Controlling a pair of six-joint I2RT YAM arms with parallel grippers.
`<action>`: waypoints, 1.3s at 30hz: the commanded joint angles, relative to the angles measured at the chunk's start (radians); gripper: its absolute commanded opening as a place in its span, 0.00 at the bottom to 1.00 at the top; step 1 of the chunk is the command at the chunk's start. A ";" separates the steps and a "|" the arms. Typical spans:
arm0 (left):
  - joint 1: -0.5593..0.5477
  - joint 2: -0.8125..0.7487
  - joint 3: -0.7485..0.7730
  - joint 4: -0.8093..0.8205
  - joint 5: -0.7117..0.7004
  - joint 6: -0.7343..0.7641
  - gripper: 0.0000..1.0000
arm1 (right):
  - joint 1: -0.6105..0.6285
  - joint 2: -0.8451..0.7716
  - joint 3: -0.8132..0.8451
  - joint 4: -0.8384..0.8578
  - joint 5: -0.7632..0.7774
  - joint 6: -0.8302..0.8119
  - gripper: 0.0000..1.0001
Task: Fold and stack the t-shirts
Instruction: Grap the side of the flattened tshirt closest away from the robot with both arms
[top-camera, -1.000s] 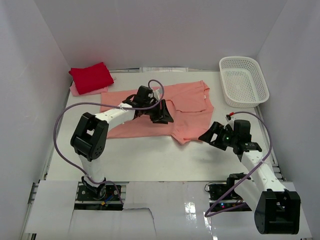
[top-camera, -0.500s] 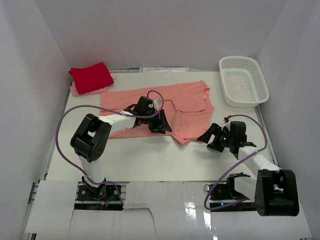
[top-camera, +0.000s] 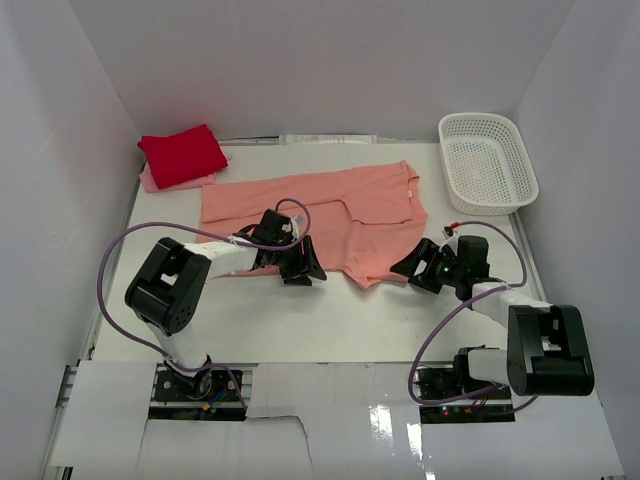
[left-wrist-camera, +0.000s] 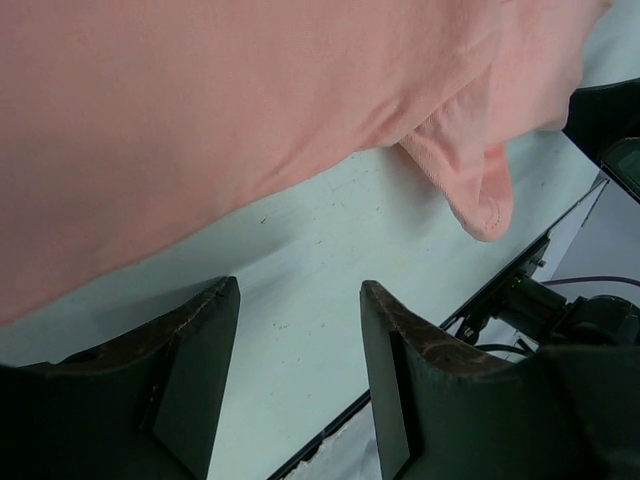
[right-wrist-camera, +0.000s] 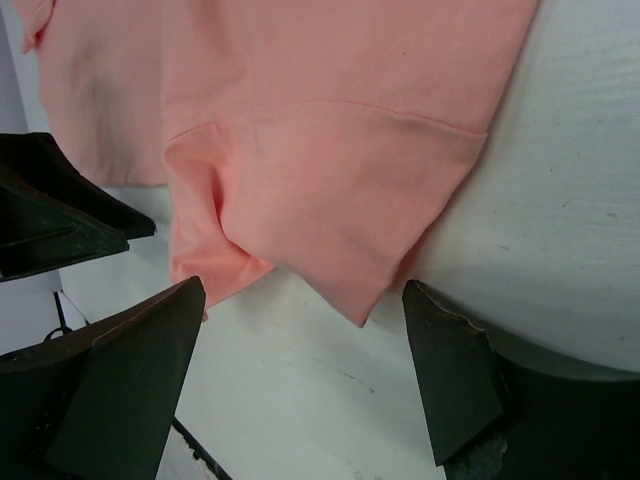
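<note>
Tool L (top-camera: 301, 269) released, tool R (top-camera: 410, 268) released wide, flanking near-edge sleeve tip, salmon shirt (top-camera: 372, 215).

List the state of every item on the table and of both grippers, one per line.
Salmon-pink cloth t-shirt: spread out on the table, not held.
Bright red cloth t-shirt: folded, lying on the pale pink one.
Pale pink cloth t-shirt: under the red one, mostly hidden.
White plastic lattice basket: upright, empty.
Left gripper: open, empty.
Right gripper: open, empty.
</note>
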 joint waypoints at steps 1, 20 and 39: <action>0.001 0.005 0.037 0.008 0.013 0.008 0.62 | -0.005 0.052 -0.001 0.006 0.005 -0.016 0.87; 0.001 -0.006 0.046 -0.009 0.002 0.023 0.62 | 0.000 0.110 0.010 0.075 -0.150 0.035 0.35; 0.001 -0.004 0.046 -0.012 0.015 0.026 0.62 | -0.008 0.447 0.471 0.359 -0.414 0.487 0.18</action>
